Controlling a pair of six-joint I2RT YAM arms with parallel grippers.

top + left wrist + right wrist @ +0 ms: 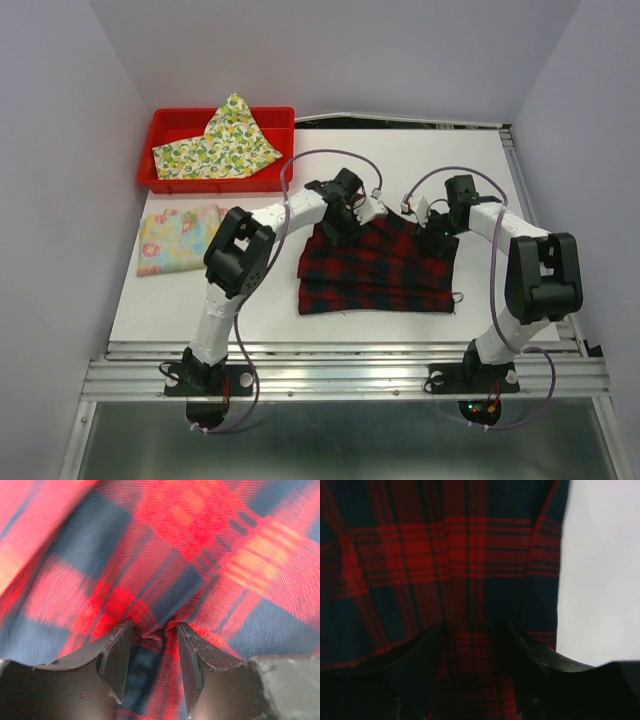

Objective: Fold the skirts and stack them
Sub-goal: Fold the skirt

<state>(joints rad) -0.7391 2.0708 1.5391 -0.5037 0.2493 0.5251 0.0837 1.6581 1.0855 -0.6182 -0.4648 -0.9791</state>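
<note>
The plaid skirt [378, 268] lies spread flat in the middle of the table [480, 170], with its wider hem towards the arm bases. It looks light, limp and thin. It should crease easily and sag wherever it is not supported, so the two far corners are the sensible places to hold it for a fold.

The left gripper [154, 630] is down on the far left corner, jaws half-narrowed astride a puckered ridge of cloth. I cannot tell whether that ridge is truly pinched. The right gripper [470, 630] sits at the far right edge with plaid between its jaws, and its hold is equally unclear.

To the left, the floral skirt [178, 238] lies folded. The lemon-print skirt [222, 145] is heaped in the red bin [170, 125].
</note>
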